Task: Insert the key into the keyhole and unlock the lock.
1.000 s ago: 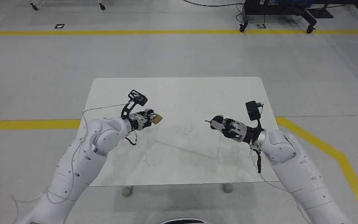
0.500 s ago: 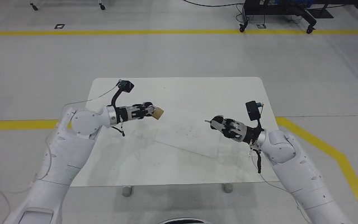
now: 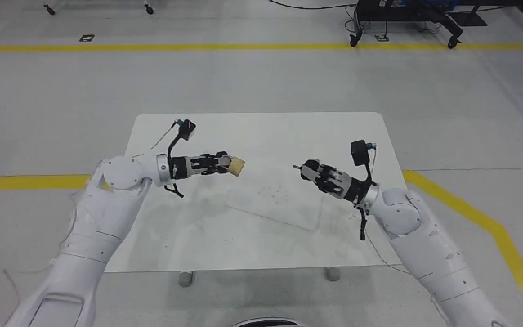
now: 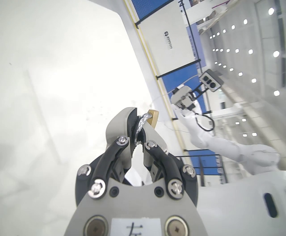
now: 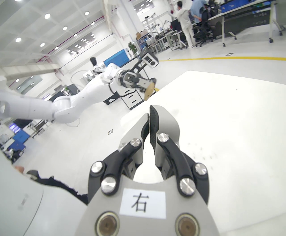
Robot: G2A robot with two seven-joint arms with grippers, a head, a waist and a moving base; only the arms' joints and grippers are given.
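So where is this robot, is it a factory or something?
Probably a big robot lab or workshop hall. The smooth floor has yellow lines running across it, rows of ceiling lights sit high up, and long workbenches with office chairs stand in the back.

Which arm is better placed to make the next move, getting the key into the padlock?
Right, probably. The right end effector is shut on the thin metal key, tip aimed at the brass padlock, which the left end effector holds by its shackle above the white table.
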